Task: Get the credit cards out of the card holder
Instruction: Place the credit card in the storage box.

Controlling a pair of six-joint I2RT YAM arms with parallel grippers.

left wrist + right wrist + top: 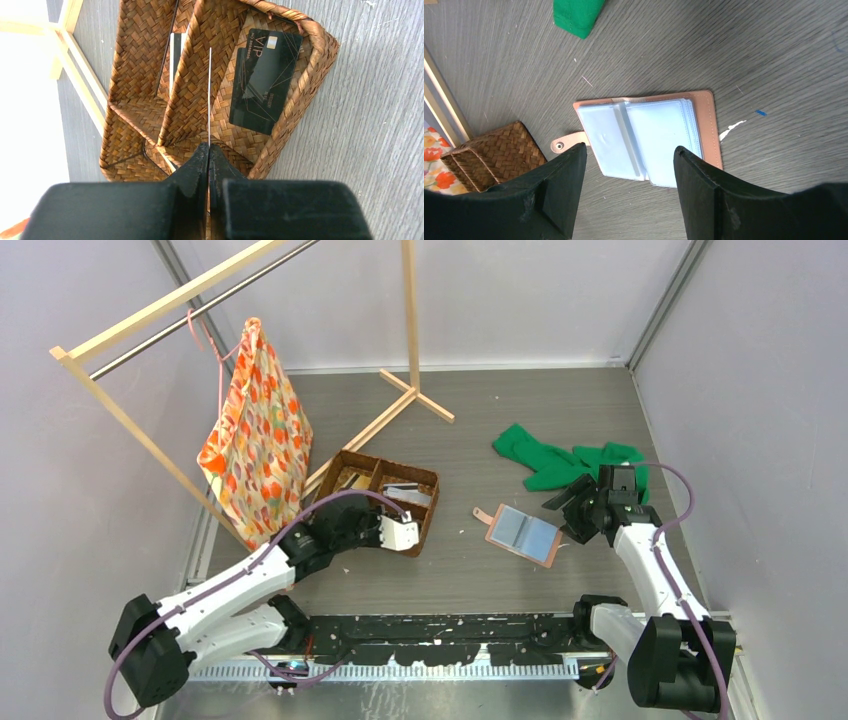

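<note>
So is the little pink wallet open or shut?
Open. The card holder lies spread flat on the table, pale inner sleeves facing up, its strap tab sticking out unfastened at one side.

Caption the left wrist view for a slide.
Left claw pinches a white card edge-on over the woven basket, where a black VIP card lies.

Top camera sits high above the near edge, looking down and away across the whole table (480, 420). Left wrist camera points down, very close over the basket (320, 47). Right wrist camera looks down from a bit higher over the holder (709, 125), basket corner at its left edge. Top view shares basket and holder with them.
</note>
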